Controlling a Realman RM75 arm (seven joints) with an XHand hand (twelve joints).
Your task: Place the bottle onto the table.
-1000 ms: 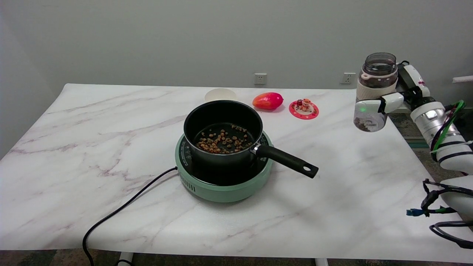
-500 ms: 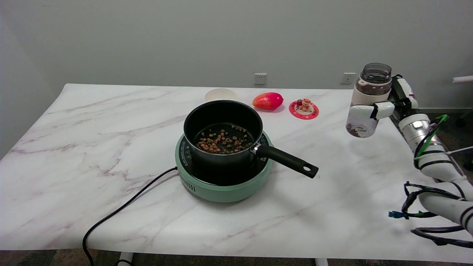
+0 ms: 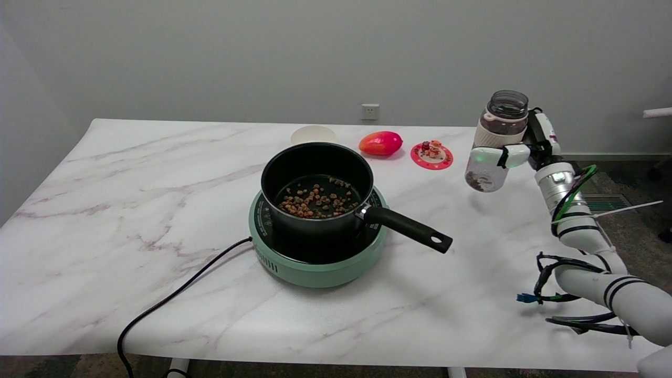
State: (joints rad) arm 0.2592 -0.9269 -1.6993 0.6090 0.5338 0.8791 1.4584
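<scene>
A clear bottle (image 3: 493,139) with a white band, an open dark mouth and brown bits at its bottom is held upright in the air above the marble table's (image 3: 157,173) right side. My right hand (image 3: 517,149) grips it around the middle, white fingers (image 3: 496,156) wrapped across its front. The bottle's base hangs a short way above the tabletop, to the right of the small red coaster.
A black pot (image 3: 315,191) holding brown pieces sits on a green hot plate (image 3: 317,262), its handle (image 3: 409,228) pointing toward the lower right. A black cord (image 3: 173,299) runs off the front edge. A white bowl (image 3: 313,135), red fruit (image 3: 380,143) and red coaster (image 3: 431,155) line the back.
My right hand has carried the bottle leftward and slightly down, staying over the tabletop's right side. The pot and other items have not moved.
</scene>
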